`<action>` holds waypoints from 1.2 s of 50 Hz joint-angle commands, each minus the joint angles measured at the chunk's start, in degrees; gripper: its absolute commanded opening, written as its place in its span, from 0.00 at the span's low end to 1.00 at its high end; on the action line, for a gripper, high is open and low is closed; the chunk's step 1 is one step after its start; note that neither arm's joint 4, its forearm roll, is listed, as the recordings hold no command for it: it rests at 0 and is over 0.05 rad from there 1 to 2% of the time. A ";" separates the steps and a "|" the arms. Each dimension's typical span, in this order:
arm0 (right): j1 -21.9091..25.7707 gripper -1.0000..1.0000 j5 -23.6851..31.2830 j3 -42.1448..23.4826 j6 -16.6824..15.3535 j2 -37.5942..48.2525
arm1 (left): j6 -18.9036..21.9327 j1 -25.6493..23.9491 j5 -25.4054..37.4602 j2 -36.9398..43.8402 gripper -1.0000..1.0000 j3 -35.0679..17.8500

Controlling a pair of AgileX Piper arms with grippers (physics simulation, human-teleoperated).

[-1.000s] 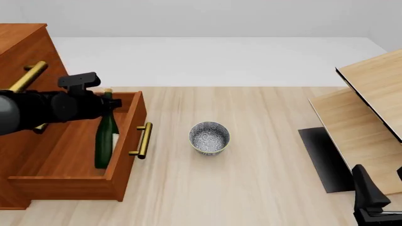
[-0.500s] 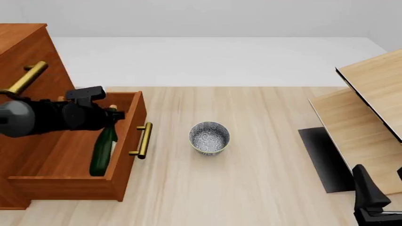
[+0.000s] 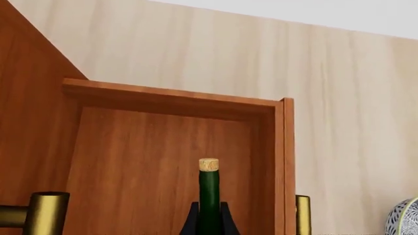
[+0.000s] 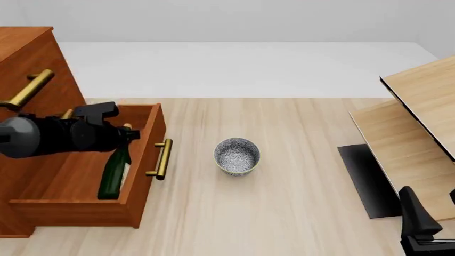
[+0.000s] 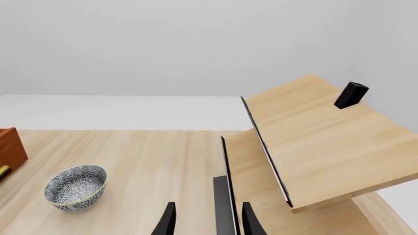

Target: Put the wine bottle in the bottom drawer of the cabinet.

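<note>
Wine bottle [image 4: 114,173] held by neck in left gripper [image 4: 122,134], tilted inside open bottom drawer [image 4: 78,205] of cabinet [image 4: 25,58]. Speckled bowl [image 4: 237,156] right of drawer on light-wood table [image 4: 284,213]. Right gripper [image 5: 205,220] parted, nothing held.

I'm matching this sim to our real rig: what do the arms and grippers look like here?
Both arms are matte black. The left arm has a rounded grey joint and a boxy black block on top near the left gripper, whose two fingers are slim and black. The right gripper has two tapered black fingers. No cables or markings show.
</note>
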 commanded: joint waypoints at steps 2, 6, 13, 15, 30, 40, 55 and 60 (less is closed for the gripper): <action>0.02 1.00 -0.02 0.00 -0.14 0.00 | 0.39 0.21 0.14 0.08 0.00 0.99; 0.04 1.00 -0.04 -0.01 -0.18 0.00 | 0.06 -0.24 -0.25 -0.06 1.00 1.74; 0.08 1.00 -0.06 -0.01 -0.29 0.00 | 0.10 -0.21 -0.17 -0.45 1.00 1.90; 0.12 1.00 -0.06 -0.01 -0.34 0.00 | 0.03 -0.53 -0.09 -0.64 1.00 1.98; 0.20 1.00 -0.11 0.00 -0.50 0.00 | 0.21 0.08 1.02 -2.09 1.00 1.49; 0.31 1.00 -0.13 0.00 -0.74 0.00 | 0.19 0.81 3.90 -5.45 1.00 -0.02; 0.54 1.00 -0.20 0.01 -1.24 0.00 | 2.50 0.70 11.29 -13.02 1.00 -2.86; 0.60 1.00 -0.24 0.00 -1.37 0.00 | 3.49 0.18 14.16 -16.51 1.00 -3.83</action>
